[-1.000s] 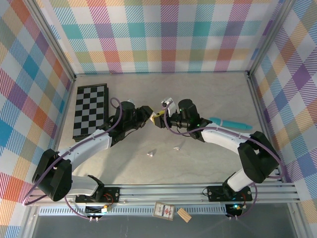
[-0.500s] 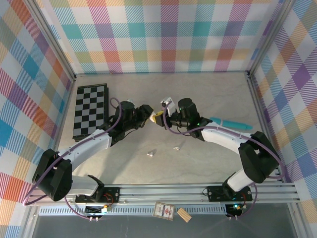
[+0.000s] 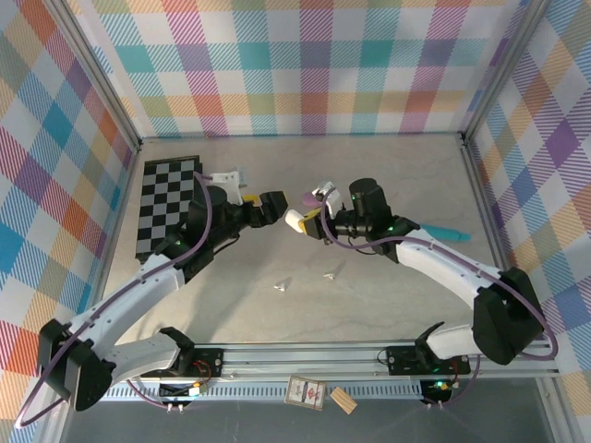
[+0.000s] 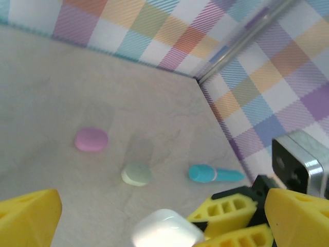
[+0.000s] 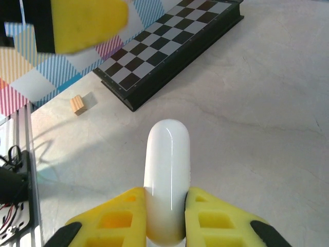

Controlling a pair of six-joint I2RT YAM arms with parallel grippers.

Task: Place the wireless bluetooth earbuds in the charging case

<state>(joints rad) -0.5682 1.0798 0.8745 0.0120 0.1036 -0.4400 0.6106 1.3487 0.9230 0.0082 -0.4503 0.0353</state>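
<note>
My right gripper (image 3: pixel 309 221) (image 5: pixel 165 206) is shut on a glossy white charging case (image 5: pixel 167 164) (image 3: pixel 295 220), held above the table with its rounded end sticking out past the yellow fingers. Left of it, my left gripper (image 3: pixel 263 205) (image 4: pixel 162 206) stands open and apart from the case (image 4: pixel 167 234), its yellow fingertips (image 4: pixel 31 213) spread wide on either side. Two tiny whitish earbuds (image 3: pixel 283 285) (image 3: pixel 331 273) lie on the table nearer the arm bases, below both grippers.
A pink pebble-shaped case (image 4: pixel 91 139) and a pale green one (image 4: pixel 136 174) lie on the table. A teal wand (image 4: pixel 213 174) (image 3: pixel 443 231) lies to the right. A chessboard (image 3: pixel 168 205) (image 5: pixel 169 46) sits at the left. A small wooden block (image 5: pixel 78 104) lies off the table.
My left gripper opened, let go of the white case and moved up. My right gripper closed on the case and carried it slightly right.
</note>
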